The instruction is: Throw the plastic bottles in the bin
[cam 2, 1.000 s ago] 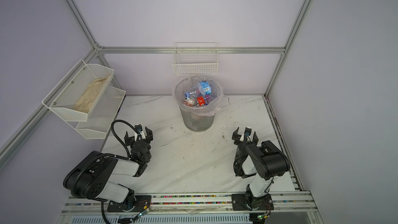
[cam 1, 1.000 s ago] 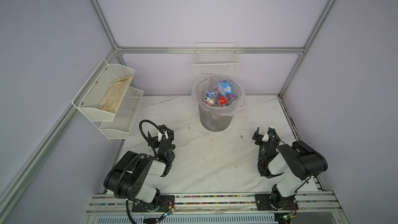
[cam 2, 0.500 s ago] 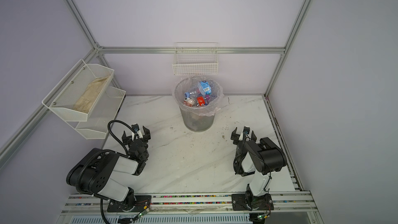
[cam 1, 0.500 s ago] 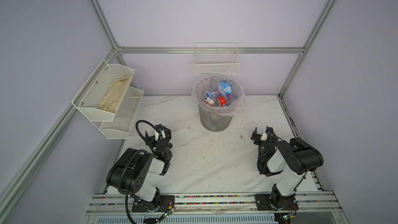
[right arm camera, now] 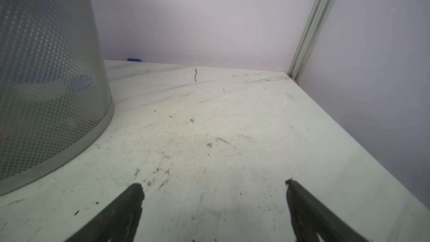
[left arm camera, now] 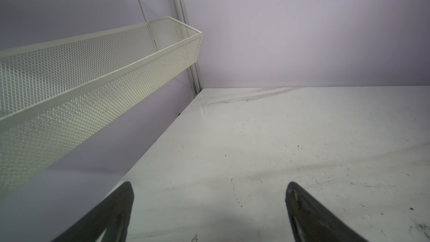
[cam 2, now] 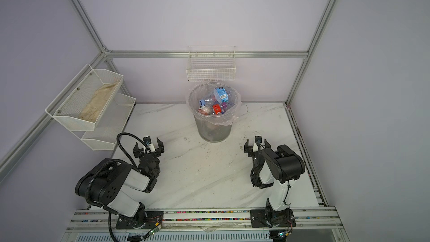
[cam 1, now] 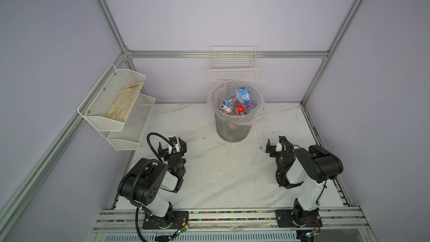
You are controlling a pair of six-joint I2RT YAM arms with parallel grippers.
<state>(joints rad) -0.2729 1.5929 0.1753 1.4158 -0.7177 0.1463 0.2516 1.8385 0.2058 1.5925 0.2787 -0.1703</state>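
In a top view, the bin (cam 2: 214, 128) stands at the back of the marble table (cam 2: 209, 182), under a white wire basket (cam 2: 210, 72) on the wall. The plastic bottles (cam 2: 215, 104) lie piled inside it. The left gripper (cam 2: 148, 144) and right gripper (cam 2: 257, 143) sit low over the table, jaws spread and empty, well apart from the bin.

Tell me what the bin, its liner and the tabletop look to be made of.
Bin: likely metal mesh, matte grey, see-through grid with a solid band at the foot. Liner: thin clear plastic film, crinkled, folded over the rim. Tabletop: white with grey veins, slight sheen; marble or a marble-look laminate, cannot tell which.
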